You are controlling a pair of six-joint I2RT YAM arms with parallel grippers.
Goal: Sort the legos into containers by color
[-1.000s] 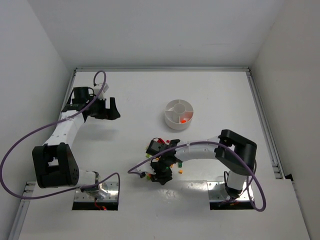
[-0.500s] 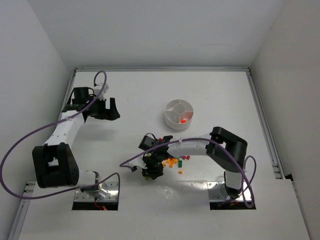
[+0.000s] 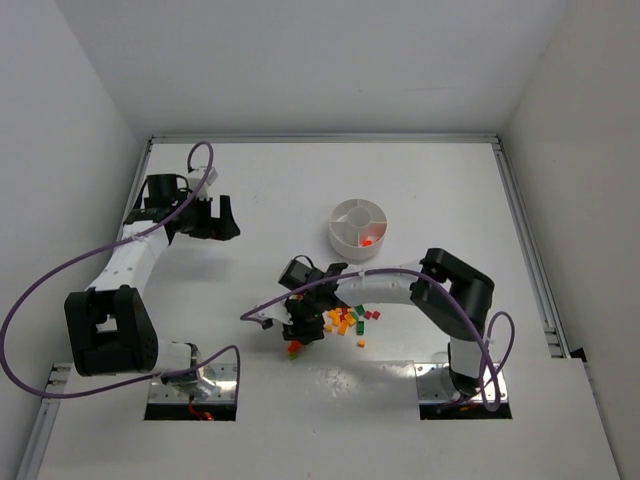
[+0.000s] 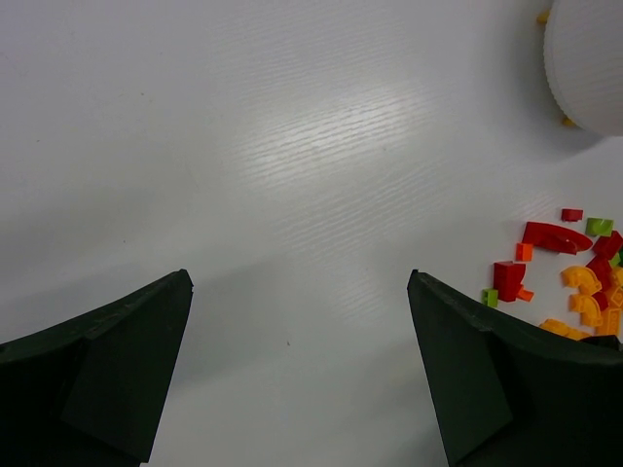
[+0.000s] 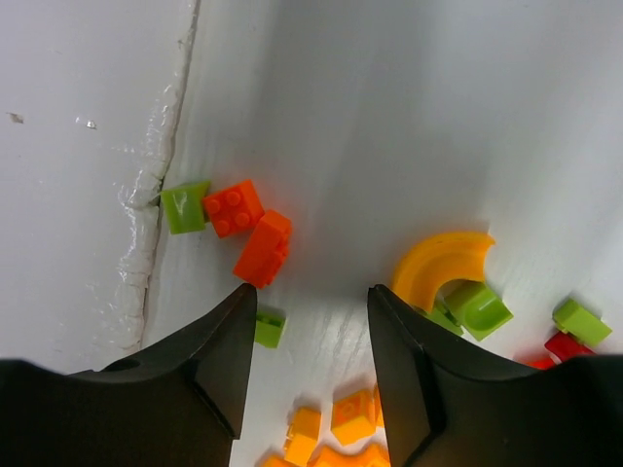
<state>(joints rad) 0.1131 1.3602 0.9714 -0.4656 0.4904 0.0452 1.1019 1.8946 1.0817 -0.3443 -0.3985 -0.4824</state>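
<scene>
**Right arm over the brick pile, nothing picked yet**

From where I stand, the right end effector (image 5: 307, 336) hangs low over the tabletop (image 3: 250, 180) at the 9 o'clock edge of the scattered legos (image 3: 345, 320). Its fingers are spread and hold nothing.

In the right wrist view, a longish orange brick (image 5: 263, 248) lies just beyond the fingertips at about 11 o'clock from the gap. Its long axis runs roughly from 1 to 7 o'clock, skewed to the line between the fingers, so I'd guess a small wrist turn comes before any pinch. A small green brick (image 5: 270, 328) sits just beside the left-hand finger, and a yellow arch (image 5: 443, 261) lies at 2 to 3 o'clock.

The white dish (image 3: 360, 228) stands well apart at about 1 o'clock from the pile, with something red-orange already in one wedge. The left end effector (image 3: 227, 218), also spread and empty, is far off at 10 o'clock, so the right arm is plainly the nearer one.

Against a second ago, the right end effector has slid toward 9 o'clock, off the heap it was covering, and more bricks now show. The left arm has not budged.
</scene>
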